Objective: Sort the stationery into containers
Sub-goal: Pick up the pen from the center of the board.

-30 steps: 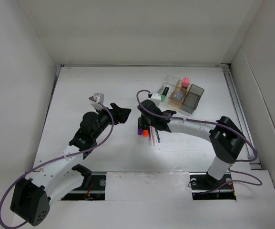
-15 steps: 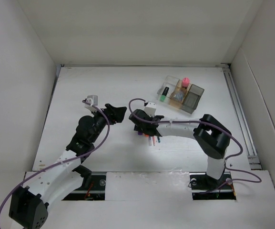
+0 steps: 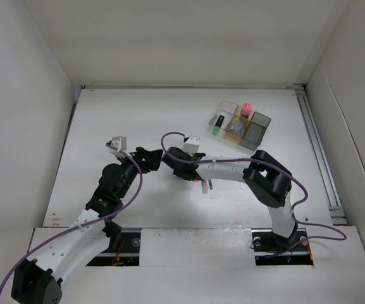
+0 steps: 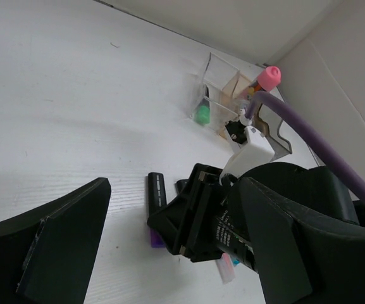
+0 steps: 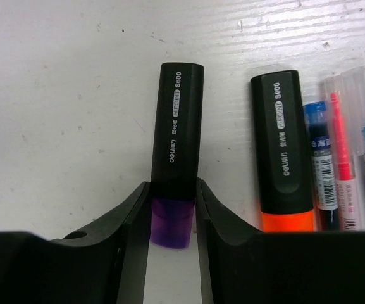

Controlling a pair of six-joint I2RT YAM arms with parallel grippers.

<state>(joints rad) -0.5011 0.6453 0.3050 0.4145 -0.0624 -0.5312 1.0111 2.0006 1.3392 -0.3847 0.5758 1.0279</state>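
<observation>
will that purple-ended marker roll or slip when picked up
Likely stiff and light: the purple-ended marker is a short plastic barrel. Its glossy casing might slip or tilt, since the right gripper pinches only its end.

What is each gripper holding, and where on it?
Right gripper: the purple-ended marker, jaws pinching where the black barrel meets the purple end. Left gripper: nothing, jaws open.

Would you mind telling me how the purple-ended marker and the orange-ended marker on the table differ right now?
The purple-ended marker is clamped in the right gripper; the orange-ended marker lies free. The orange-ended marker lies right beside the pens; the purple-ended marker lies apart from them. Both have black barrels with white print and lie flat, roughly parallel.
</observation>
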